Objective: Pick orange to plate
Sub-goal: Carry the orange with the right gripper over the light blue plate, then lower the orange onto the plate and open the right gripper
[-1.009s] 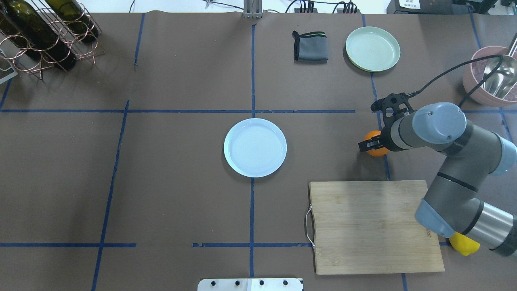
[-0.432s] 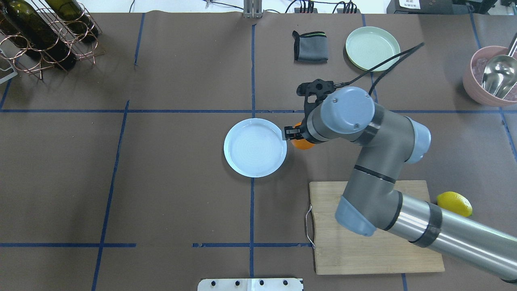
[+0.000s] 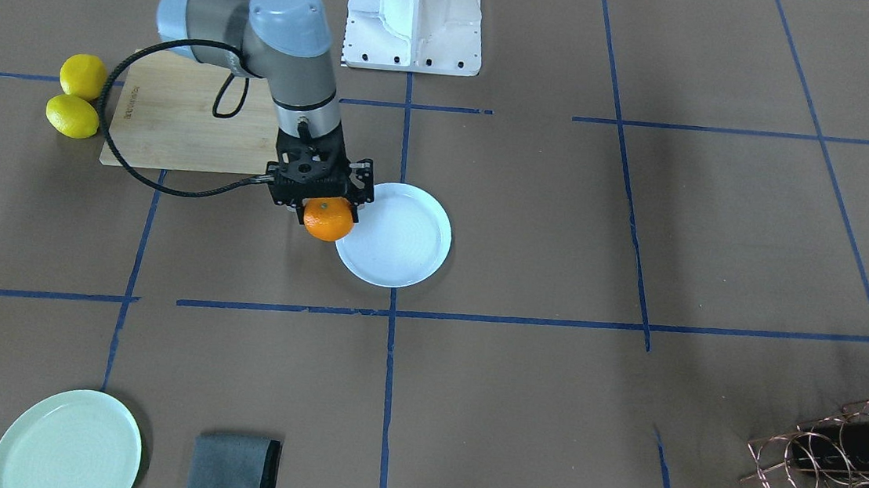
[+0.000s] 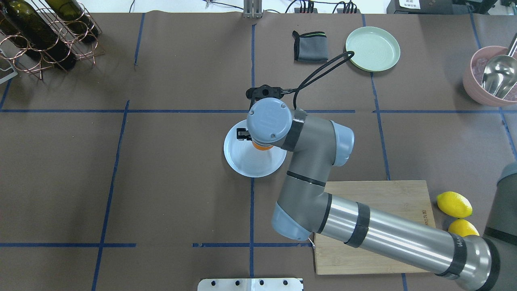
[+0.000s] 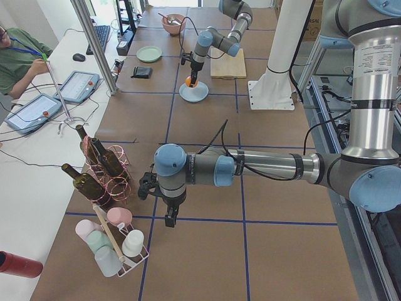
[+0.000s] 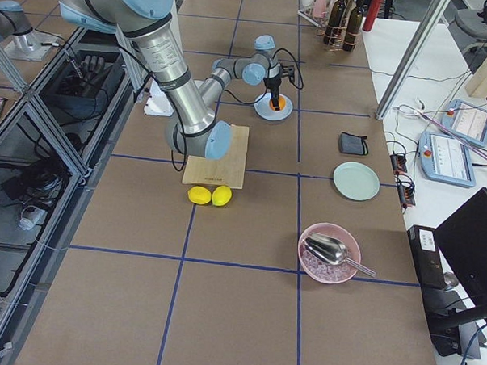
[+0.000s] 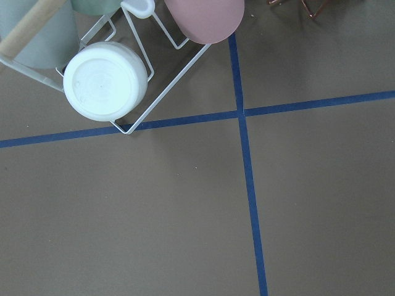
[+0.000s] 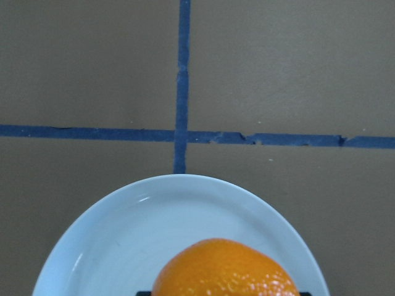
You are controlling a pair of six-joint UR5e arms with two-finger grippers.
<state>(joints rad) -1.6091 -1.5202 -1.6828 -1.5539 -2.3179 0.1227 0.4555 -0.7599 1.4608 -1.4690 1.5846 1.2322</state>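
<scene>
The orange [image 3: 329, 219] hangs in my right gripper [image 3: 329, 205], whose fingers are shut on its sides. It is held above the pale bluish-white plate [image 3: 402, 249] at the table's middle. From overhead the wrist covers most of the orange [image 4: 261, 147], which sits over the far half of the plate [image 4: 250, 165]. The right wrist view shows the orange [image 8: 225, 268] at the bottom with the plate [image 8: 123, 246] beneath it. My left gripper [image 5: 170, 216] points down at the table near a cup rack; it is open.
A wooden cutting board [image 4: 387, 194] lies under the right arm, with two lemons [image 4: 454, 204] beside it. At the back right are a pale green plate [image 4: 372, 48], a grey cloth [image 4: 310, 47] and a pink bowl [image 4: 476, 85]. A bottle rack [image 4: 44, 32] stands back left.
The right arm has carried the orange leftward, from the blue tape line on the right to a spot over the bluish-white plate. The gripper stayed shut on it.
</scene>
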